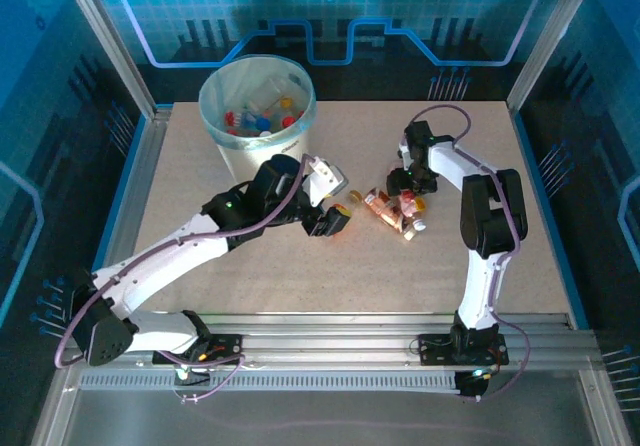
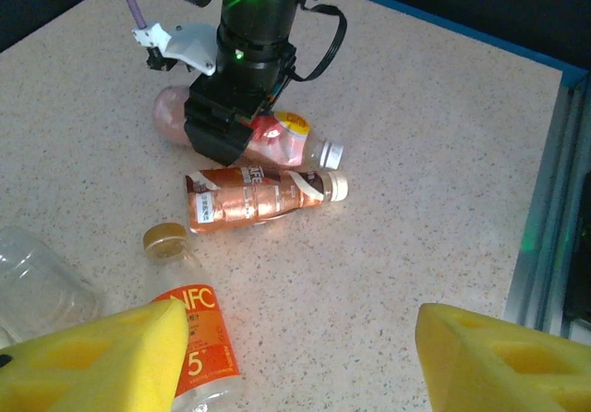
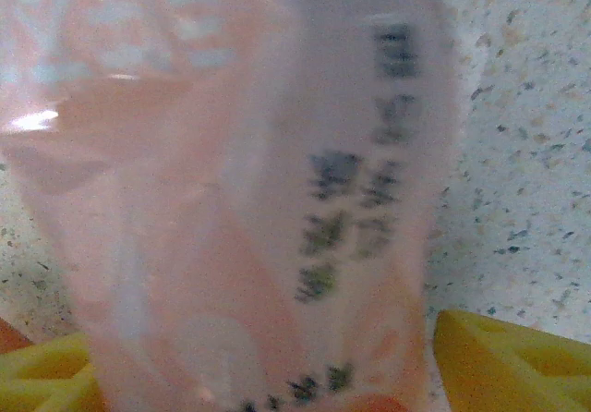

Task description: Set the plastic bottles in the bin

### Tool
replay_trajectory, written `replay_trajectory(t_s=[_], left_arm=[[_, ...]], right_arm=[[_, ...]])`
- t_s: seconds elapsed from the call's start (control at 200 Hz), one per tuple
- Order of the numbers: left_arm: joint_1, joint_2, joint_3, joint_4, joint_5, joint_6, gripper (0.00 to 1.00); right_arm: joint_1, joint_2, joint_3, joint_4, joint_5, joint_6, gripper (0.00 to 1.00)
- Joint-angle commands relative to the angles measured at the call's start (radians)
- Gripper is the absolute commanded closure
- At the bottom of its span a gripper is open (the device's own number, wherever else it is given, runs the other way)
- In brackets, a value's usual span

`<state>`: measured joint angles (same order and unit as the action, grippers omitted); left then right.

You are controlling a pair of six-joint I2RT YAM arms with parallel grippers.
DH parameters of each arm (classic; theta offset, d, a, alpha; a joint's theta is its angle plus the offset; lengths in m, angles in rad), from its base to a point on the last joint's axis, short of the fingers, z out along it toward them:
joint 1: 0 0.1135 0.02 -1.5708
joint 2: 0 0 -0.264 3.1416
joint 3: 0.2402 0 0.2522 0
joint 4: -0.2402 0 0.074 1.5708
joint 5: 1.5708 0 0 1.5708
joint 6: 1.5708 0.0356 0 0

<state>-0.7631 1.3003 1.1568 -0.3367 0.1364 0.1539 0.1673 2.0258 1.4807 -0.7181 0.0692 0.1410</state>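
Several plastic bottles (image 1: 393, 206) lie on their sides in a loose cluster on the worktop (image 1: 250, 276), right of centre and well apart from the bin (image 1: 232, 149) at the back, left of centre, which holds a handful more.

The right end effector (image 1: 407, 181) is down over a pink bottle (image 3: 231, 199). Its yellow pads sit close on either flank of the body, but I cannot tell whether they are pressing it or just short of it. The left end effector (image 2: 295, 357) has its fingers wide apart, with an orange-labelled bottle (image 2: 194, 329) lying just beside the left pad and unheld.

These bottles look empty or nearly so, so they are probably very light. The thin, smooth walls would likely dent under a hard squeeze and roll if nudged. The best hold seems to be across the straight labelled midsection, square to the long axis. The tapered neck and cap would probably slip out of the pads.
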Motion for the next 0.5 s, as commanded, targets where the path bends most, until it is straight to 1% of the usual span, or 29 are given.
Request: replay_trajectory(t_s=[0.0, 0.09, 0.175, 0.285, 0.405, 0.445, 0.495], left_arm=[[-0.002, 0.022, 0.052, -0.028, -0.022, -0.041, 0.32], [-0.002, 0.030, 0.091, -0.052, -0.040, -0.069, 0.32], [0.001, 0.029, 0.139, -0.083, -0.069, -0.105, 0.32], [0.004, 0.019, 0.200, -0.123, -0.084, -0.177, 0.31], [0.006, -0.014, 0.234, -0.138, -0.037, -0.293, 0.26], [0.006, -0.028, 0.235, -0.129, -0.009, -0.332, 0.23], [0.007, -0.050, 0.229, -0.106, 0.026, -0.374, 0.20]], right_arm=[[-0.006, -0.017, -0.009, -0.024, -0.037, -0.013, 0.34], [-0.006, -0.085, -0.011, -0.039, -0.045, -0.021, 0.38], [-0.006, -0.168, -0.018, -0.053, -0.035, -0.025, 0.38], [-0.006, -0.348, -0.065, -0.053, -0.037, -0.022, 0.40], [0.002, -0.565, -0.143, -0.033, -0.089, -0.004, 0.42], [0.012, -0.660, -0.175, -0.030, -0.135, 0.008, 0.42], [0.027, -0.743, -0.205, -0.025, -0.194, 0.023, 0.42]])
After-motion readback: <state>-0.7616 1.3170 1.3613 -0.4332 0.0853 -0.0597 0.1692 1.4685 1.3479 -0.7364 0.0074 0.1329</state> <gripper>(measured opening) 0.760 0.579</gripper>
